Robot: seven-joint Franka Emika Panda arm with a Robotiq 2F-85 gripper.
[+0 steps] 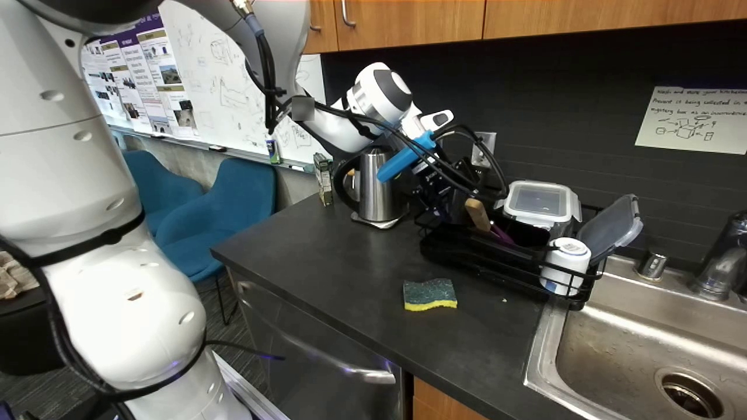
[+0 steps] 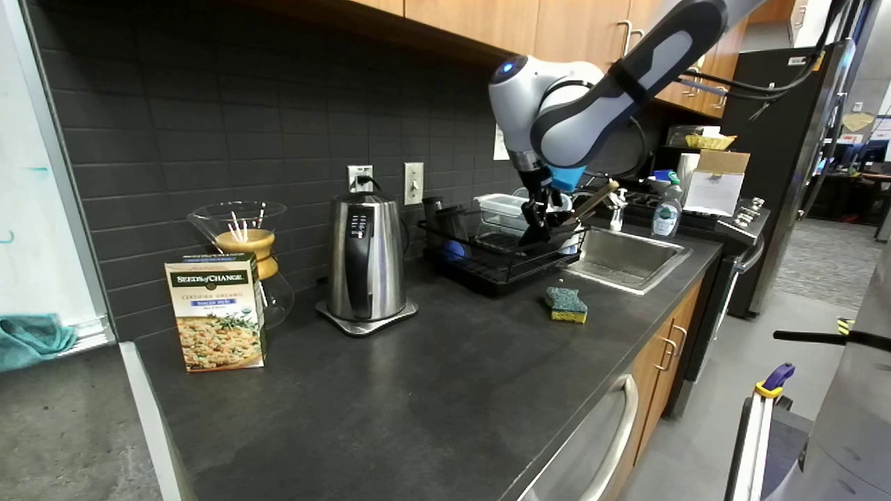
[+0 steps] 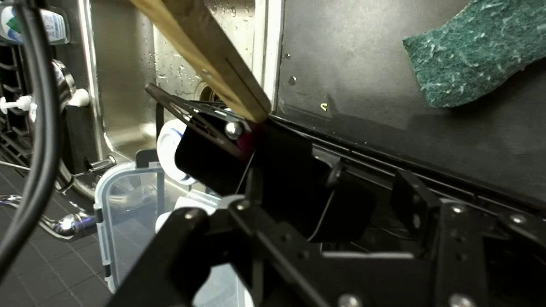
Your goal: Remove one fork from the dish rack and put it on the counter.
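Note:
The black dish rack [image 1: 461, 251] [image 2: 498, 282] stands on the dark counter [image 1: 350, 274] [image 2: 418, 403] beside the sink. Its black utensil cup [image 3: 281, 170] holds a wooden-handled utensil [image 3: 213, 55], a dark slotted utensil [image 3: 187, 113] and a magenta item. A small shiny metal utensil end [image 3: 335, 170] shows at the cup's edge; I cannot tell if it is a fork. My gripper [image 3: 330, 183] is open, its fingers apart on either side of the cup's edge and this metal end. In both exterior views the gripper [image 1: 435, 195] [image 2: 539, 217] points down at the rack; its fingertips are hard to make out.
A green and yellow sponge [image 1: 430, 294] [image 2: 566, 305] lies on the counter in front of the rack. A steel kettle [image 1: 376, 186] [image 2: 365, 257] stands at the rack's side. Clear containers [image 1: 540, 204] and a white cup [image 1: 565, 265] sit in the rack, near the sink [image 1: 642, 344].

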